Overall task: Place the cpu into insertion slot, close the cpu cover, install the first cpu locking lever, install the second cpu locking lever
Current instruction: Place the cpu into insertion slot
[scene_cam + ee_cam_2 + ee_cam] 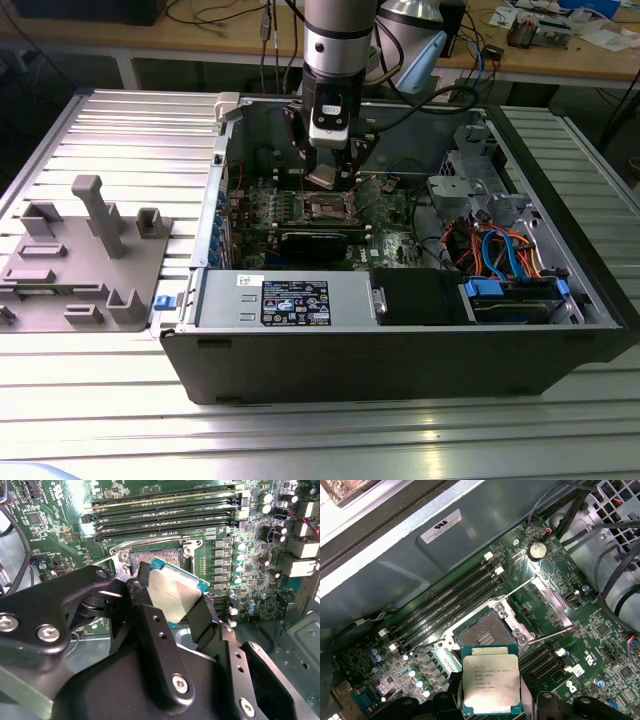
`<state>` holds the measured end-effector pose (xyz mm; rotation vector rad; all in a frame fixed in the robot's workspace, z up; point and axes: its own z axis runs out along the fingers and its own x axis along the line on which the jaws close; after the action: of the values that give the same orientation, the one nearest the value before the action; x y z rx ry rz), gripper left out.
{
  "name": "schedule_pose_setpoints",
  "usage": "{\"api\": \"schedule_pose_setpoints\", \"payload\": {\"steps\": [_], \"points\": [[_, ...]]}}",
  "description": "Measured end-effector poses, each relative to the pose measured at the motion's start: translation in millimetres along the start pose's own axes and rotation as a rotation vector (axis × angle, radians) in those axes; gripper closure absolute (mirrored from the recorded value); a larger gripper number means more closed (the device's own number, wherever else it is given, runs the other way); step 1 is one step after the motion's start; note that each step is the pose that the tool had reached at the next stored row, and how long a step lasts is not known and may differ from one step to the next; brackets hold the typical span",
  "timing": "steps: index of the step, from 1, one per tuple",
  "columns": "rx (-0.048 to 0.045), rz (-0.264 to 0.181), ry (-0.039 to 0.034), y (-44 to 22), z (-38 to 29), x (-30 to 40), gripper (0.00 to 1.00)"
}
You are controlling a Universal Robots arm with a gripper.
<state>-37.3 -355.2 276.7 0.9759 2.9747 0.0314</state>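
Silver-topped cpu is pinched by its edges between the jaws, presumably keeping its underside untouched; the uncovered insertion slot lies just past the jaw tips, apart from it.

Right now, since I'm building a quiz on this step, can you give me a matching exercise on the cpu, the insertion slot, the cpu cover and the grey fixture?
1 cpu
2 insertion slot
3 cpu cover
4 grey fixture

A swung open, off the socket
B outside the case, at the exterior view's left
C uncovered, nothing in it
D held by the gripper

Pairs: 1-D, 2-C, 3-A, 4-B
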Motion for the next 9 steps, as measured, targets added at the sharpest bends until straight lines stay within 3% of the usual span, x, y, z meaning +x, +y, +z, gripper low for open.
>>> {"api": "schedule_pose_setpoints", "payload": {"steps": [9], "points": [[0.0008, 0.007, -0.0007, 0.0, 0.0, 0.0, 0.45]]}}
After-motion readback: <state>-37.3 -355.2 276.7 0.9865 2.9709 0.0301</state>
